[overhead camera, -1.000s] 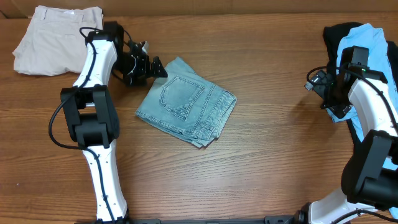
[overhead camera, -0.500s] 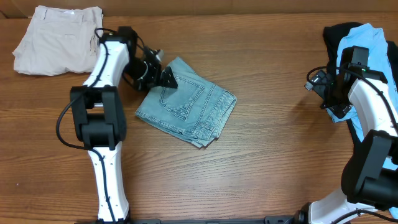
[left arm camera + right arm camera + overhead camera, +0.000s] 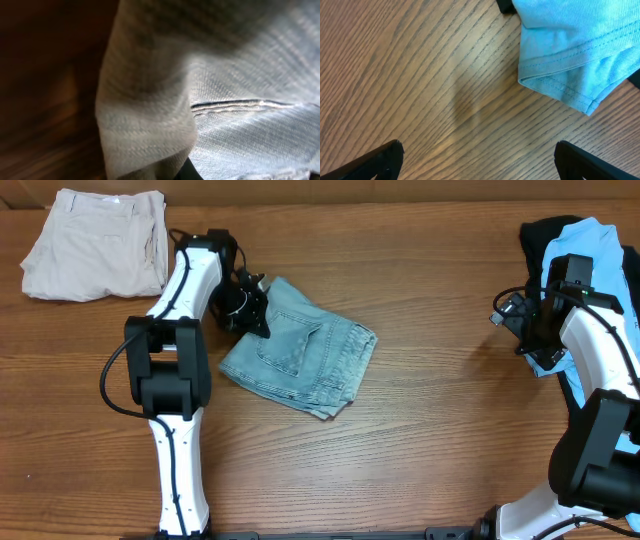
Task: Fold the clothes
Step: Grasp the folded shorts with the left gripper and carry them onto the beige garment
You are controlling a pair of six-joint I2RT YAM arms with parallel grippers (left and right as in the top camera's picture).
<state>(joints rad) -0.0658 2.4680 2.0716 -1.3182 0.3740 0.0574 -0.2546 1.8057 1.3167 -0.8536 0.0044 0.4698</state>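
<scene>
Folded light-blue denim shorts (image 3: 300, 360) lie on the wooden table left of centre. My left gripper (image 3: 260, 318) is at their upper left edge and is shut on the denim there. In the left wrist view the denim (image 3: 240, 65) fills most of the frame, a fold of it pinched at the bottom, with only a dark bit of a finger (image 3: 187, 173) showing. My right gripper (image 3: 477, 160) hangs open over bare wood, just left of a sky-blue shirt (image 3: 570, 45). In the overhead view it (image 3: 512, 320) is at the far right.
Folded beige shorts (image 3: 95, 240) lie at the back left corner. The sky-blue shirt (image 3: 580, 240) rests on a black garment (image 3: 535, 240) at the right edge, under the right arm. Bare wood table (image 3: 440, 430) lies between the two arms.
My left gripper moved toward the front onto the shorts' upper left edge and closed on the denim, bunching that edge. The right arm has not moved.
</scene>
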